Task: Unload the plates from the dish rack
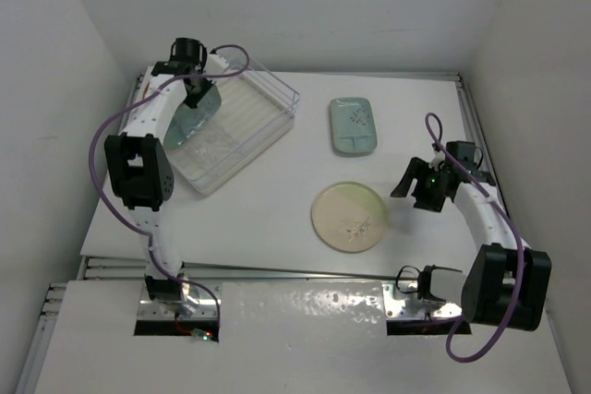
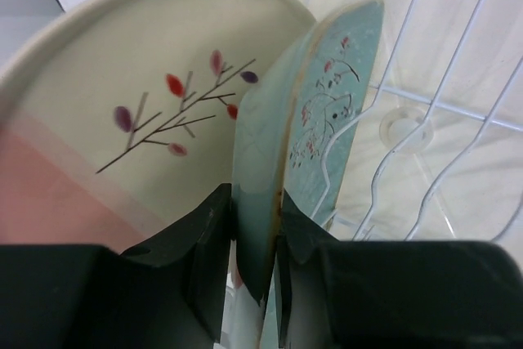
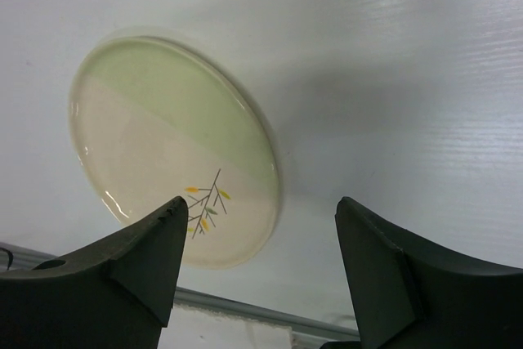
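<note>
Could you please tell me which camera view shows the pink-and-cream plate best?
The left wrist view: the pink-and-cream plate fills its left half, sprig clear, beside the blue-green plate pinched by the left gripper. In the top view I cannot make it out in the dish rack. The right wrist view misses it entirely.

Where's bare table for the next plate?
Bare table between rack and round plate, toward the near edge; also the far right corner past the rectangular plate. Crowded: the rack, left gripper shut on a blue-green plate beside the pink plate; right gripper hovers by the round plate.
</note>
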Robot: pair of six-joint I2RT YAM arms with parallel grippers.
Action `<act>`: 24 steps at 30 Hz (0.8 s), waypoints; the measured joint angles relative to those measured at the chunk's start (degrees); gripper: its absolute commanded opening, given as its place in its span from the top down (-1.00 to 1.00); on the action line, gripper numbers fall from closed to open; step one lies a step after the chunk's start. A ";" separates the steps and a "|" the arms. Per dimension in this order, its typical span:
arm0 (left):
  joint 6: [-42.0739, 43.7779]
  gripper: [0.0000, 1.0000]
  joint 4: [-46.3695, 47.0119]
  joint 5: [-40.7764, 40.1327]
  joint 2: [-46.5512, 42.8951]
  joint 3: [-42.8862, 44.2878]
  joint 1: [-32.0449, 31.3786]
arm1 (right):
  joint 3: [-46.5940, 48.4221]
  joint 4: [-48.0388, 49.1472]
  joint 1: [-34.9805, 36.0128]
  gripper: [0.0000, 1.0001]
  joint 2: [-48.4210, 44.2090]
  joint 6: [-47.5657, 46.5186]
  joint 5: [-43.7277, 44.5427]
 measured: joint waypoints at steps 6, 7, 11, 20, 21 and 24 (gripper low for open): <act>-0.37 1.00 1.88 3.08 -4.83 0.04 0.17 | 1.27 0.28 0.00 -0.45 0.00 -0.22 -0.20; -0.46 1.00 2.25 3.32 -5.66 0.07 0.15 | 1.31 0.28 0.00 -0.45 0.00 -0.22 -0.20; -1.18 1.00 2.99 3.52 -7.63 0.39 0.17 | 1.31 0.26 0.00 -0.44 0.11 -0.24 -0.24; -7.76 1.00 1.60 3.41 -7.69 8.00 0.22 | 2.71 0.22 0.00 -0.43 0.26 -0.17 -0.44; -9.60 1.00 1.73 3.80 -7.69 9.66 0.22 | 3.41 0.22 0.00 -0.43 0.26 -0.15 -0.52; -14.47 1.00 2.95 4.17 -7.72 13.09 0.20 | 5.79 0.74 0.39 -0.43 0.26 0.33 -0.85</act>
